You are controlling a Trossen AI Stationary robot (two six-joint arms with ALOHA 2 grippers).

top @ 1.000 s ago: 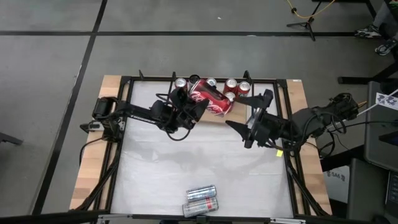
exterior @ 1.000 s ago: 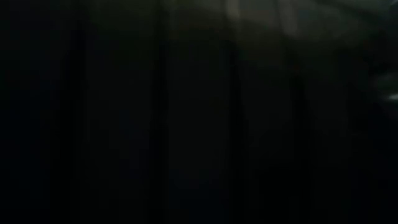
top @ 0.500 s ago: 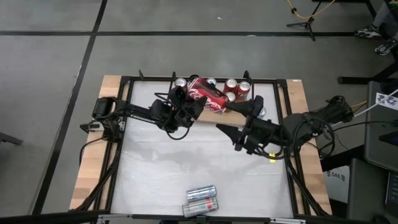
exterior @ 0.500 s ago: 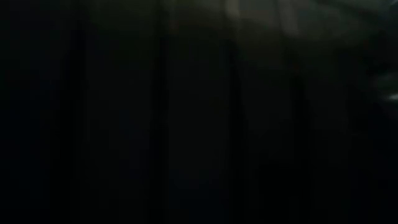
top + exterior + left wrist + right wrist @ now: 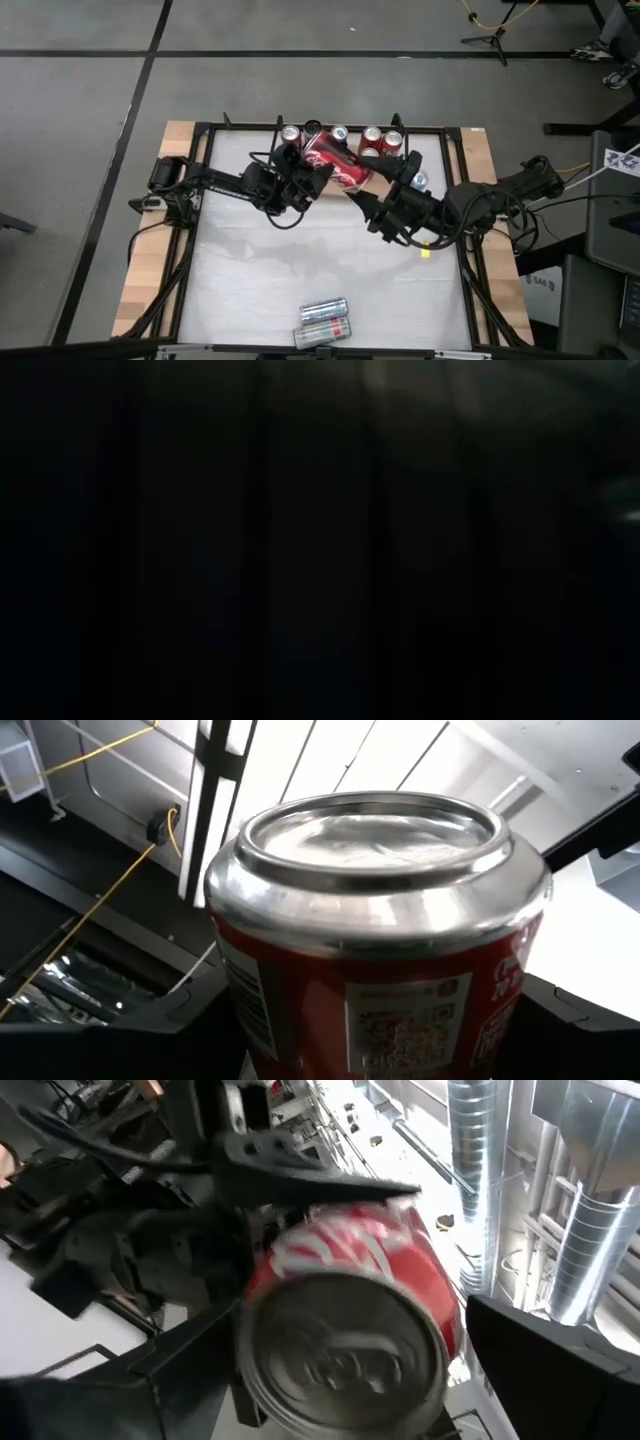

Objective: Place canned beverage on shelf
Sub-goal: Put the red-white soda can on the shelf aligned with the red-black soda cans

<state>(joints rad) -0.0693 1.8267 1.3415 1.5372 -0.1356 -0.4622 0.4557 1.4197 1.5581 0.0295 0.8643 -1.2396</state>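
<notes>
A red cola can (image 5: 338, 163) is up in the air over the table's far middle, with my left gripper (image 5: 308, 180) shut on it. The can fills the left wrist view, its silver end (image 5: 370, 830) facing toward the camera. My right gripper (image 5: 368, 200) is open at the can's free end (image 5: 345, 1350), one finger (image 5: 180, 1370) on either side; I see no touch. The shelf (image 5: 338, 188) stands at the far edge, mostly hidden by the arms. Several red cans (image 5: 382, 140) stand upright on it. The low view is dark. My left gripper pinches the can's round side wall (image 5: 250, 1020) between its two fingers, near the end that faces the wrist. The fingers run along the can and slant upward, coming from the table's left. The can is lifted clear and tilted, its free end up and toward the right.
Two silver cans (image 5: 322, 320) lie side by side at the table's near edge. A black rod frame (image 5: 200, 180) runs around the white tabletop, with wooden strips (image 5: 150, 270) outside it. Bare white surface (image 5: 320, 260) lies between the arms and the near cans.
My right gripper has moved toward the table's left, up to the held can's free end, and has rolled about its own axis while staying open. The left gripper and the can have kept still.
</notes>
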